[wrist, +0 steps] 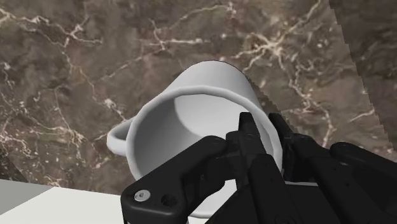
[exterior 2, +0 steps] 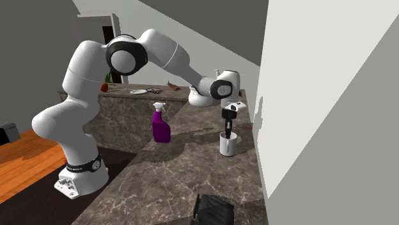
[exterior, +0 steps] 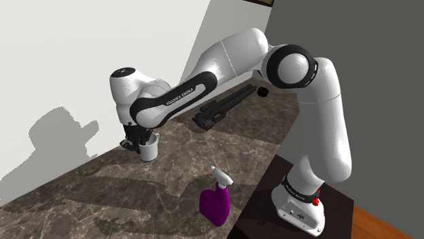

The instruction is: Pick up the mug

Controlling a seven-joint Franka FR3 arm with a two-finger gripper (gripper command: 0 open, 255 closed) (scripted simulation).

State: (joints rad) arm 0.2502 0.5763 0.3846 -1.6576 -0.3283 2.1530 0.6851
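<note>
A white mug (exterior: 150, 149) stands upright on the dark marble counter (exterior: 102, 193), close to the white wall. The black gripper (exterior: 139, 140) reaches down from above and is shut on the mug's rim. In the wrist view one finger is inside the mug (wrist: 191, 114) and the other outside, so the gripper (wrist: 261, 127) clasps the wall on the side opposite the handle (wrist: 118, 137). From the second exterior view the gripper (exterior 2: 227, 131) dips into the top of the mug (exterior 2: 227, 146).
A purple spray bottle (exterior: 215, 201) (exterior 2: 160, 128) stands near the counter's front edge. A long black object (exterior: 221, 108) (exterior 2: 214, 209) lies on the counter, with a small black item (exterior: 262, 91) beyond it. The white wall (exterior: 81, 61) runs right beside the mug.
</note>
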